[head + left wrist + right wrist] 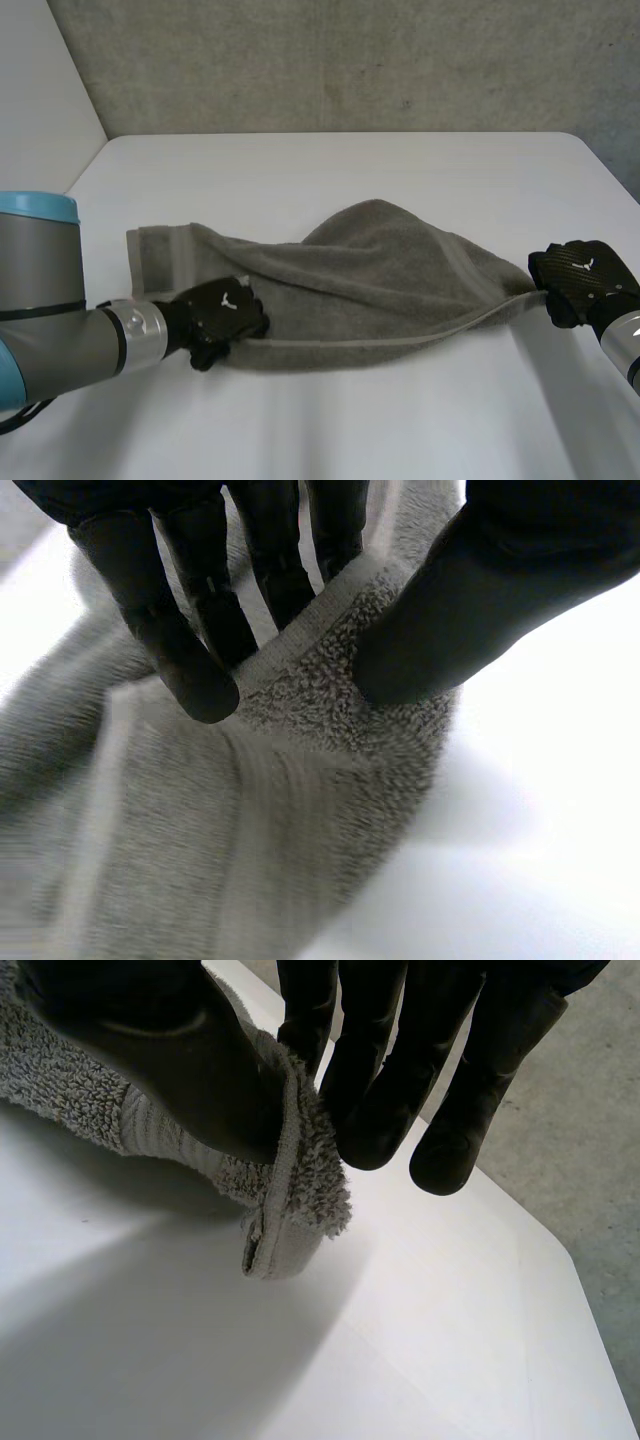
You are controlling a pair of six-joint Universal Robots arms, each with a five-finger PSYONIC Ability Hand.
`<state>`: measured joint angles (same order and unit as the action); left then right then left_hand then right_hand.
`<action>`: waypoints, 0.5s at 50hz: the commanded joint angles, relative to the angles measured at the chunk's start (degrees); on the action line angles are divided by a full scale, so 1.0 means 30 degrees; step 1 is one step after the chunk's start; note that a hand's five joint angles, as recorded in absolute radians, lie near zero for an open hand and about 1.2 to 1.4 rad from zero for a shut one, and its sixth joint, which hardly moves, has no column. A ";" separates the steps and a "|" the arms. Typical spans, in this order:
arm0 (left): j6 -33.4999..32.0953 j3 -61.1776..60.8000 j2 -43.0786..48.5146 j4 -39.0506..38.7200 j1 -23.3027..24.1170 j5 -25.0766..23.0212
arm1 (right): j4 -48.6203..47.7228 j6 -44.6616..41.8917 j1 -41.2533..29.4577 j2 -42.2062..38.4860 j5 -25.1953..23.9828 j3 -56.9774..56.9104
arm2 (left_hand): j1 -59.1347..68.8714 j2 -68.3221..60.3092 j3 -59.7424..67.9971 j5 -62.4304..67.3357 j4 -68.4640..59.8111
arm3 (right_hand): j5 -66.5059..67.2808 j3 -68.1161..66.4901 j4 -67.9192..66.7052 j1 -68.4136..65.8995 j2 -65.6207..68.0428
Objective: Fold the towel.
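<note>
Head view, from the left: the left hand (222, 316) is seen at the near edge of the grey towel (370, 270), close to its left end. In the left wrist view the hem is pinched between the fingers (200, 670) and the thumb (470, 610). The towel is laid across the white table (320, 420) (bunched, with a hump in the middle). Its right corner is clamped by the right hand (580, 272), thumb against fingers.
</note>
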<state>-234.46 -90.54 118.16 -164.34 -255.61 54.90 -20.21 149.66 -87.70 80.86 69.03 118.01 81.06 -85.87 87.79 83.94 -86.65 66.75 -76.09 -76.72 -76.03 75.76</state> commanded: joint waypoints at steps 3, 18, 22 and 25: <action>0.5081 0.0329 -0.1446 -0.3832 0.0738 0.1528 | -0.0030 0.0035 -0.0035 0.0029 0.0016 0.0127 | -0.0354 0.1955 -0.2598 -0.4646 0.2218 | 0.1082 -0.1304 -0.1094 -0.1324 0.1414; 0.8546 0.1119 -0.2385 -1.3246 0.1149 0.9707 | -0.1436 0.0533 -0.2203 -0.0557 0.1100 -0.4824 | -0.0354 0.1955 -0.2598 -0.4646 0.2218 | 0.1082 -0.1304 -0.1094 -0.1324 0.1414; 0.9858 0.5323 -0.2414 -1.4385 0.1704 0.9913 | -0.4618 0.0738 -0.3986 -0.1405 0.4109 -1.0169 | -0.0354 0.1955 -0.2598 -0.4646 0.2218 | 0.1082 -0.1304 -0.1094 -0.1324 0.1414; 1.1321 0.7846 -0.2443 -1.5262 0.1823 0.9912 | -0.6990 0.0826 -0.4399 -0.1494 0.4733 -1.2810 | -0.0354 0.1955 -0.2598 -0.4646 0.2218 | 0.1082 -0.1304 -0.1094 -0.1324 0.1414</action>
<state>-207.08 -82.39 111.01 -205.56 -251.40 84.71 -28.53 151.48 -96.43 78.12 76.17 97.00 81.06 -86.58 88.15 83.95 -86.65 66.76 -76.44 -76.72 -76.04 76.62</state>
